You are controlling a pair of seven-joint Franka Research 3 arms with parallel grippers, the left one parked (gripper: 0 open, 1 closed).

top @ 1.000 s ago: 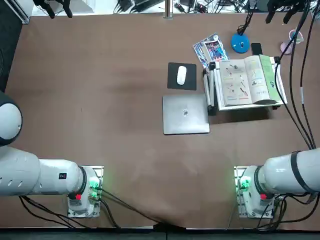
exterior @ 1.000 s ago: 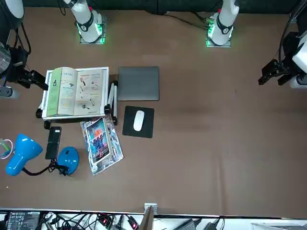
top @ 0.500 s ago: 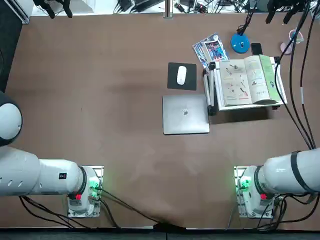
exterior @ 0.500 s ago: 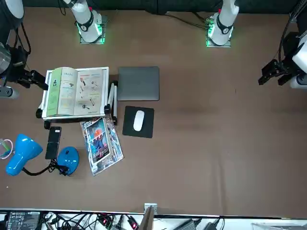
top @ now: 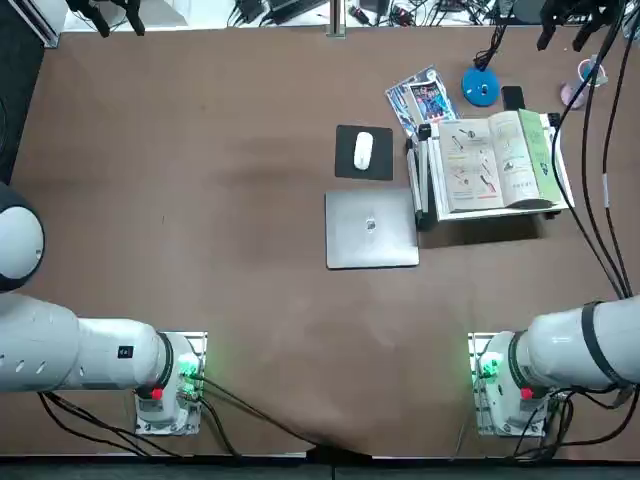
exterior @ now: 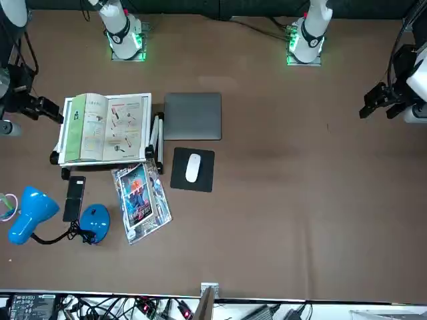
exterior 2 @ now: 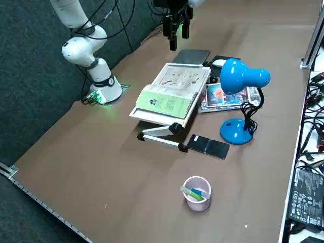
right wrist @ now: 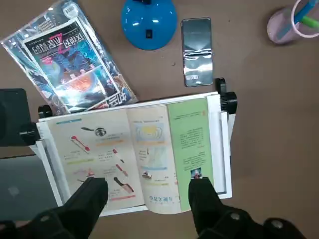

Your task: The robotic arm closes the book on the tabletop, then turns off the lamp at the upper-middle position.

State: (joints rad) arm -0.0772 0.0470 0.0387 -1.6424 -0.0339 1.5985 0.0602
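The book [top: 495, 165] lies open on a black-and-white stand at the table's right, white illustrated pages up and a green strip at its right edge; the same book [right wrist: 139, 149] fills the wrist view. My right gripper [right wrist: 148, 199] hangs well above it, open, with nothing between the fingers [right wrist: 92, 196]. From the side the gripper [exterior 2: 177, 36] is high over the book's [exterior 2: 174, 91] far side. The lamp [exterior 2: 238, 101] stands just beyond the book, its blue base [top: 481, 87] on the tabletop [top: 200, 200] and its blue head raised.
A blue comic booklet [top: 422, 100] and a black phone [top: 512, 97] lie by the lamp base. A pinkish cup [exterior 2: 196, 192] stands at the far right. A closed grey laptop [top: 371, 228] and a white mouse [top: 363, 150] on a black pad sit left of the book.
My right gripper has drifted a little toward the robot's right, still high above the table. The book, lamp and other items have not moved.
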